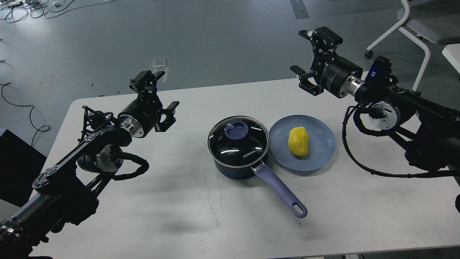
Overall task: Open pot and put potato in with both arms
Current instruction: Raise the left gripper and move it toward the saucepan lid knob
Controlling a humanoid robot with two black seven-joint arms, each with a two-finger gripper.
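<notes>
A dark blue pot [237, 163] stands at the table's middle, its glass lid [238, 138] with a purple knob [236, 129] shut on it, its purple handle [281, 191] pointing to the front right. A yellow potato [298, 140] lies on a blue plate [323, 151] just right of the pot. My left gripper [166, 91] is open and empty, raised above the table left of the pot. My right gripper [302, 51] is open and empty, held high beyond the plate.
The white table [179, 201] carries only the pot and plate. A white chair [417, 25] stands on the floor at the back right. Cables [21, 104] lie on the grey floor to the left.
</notes>
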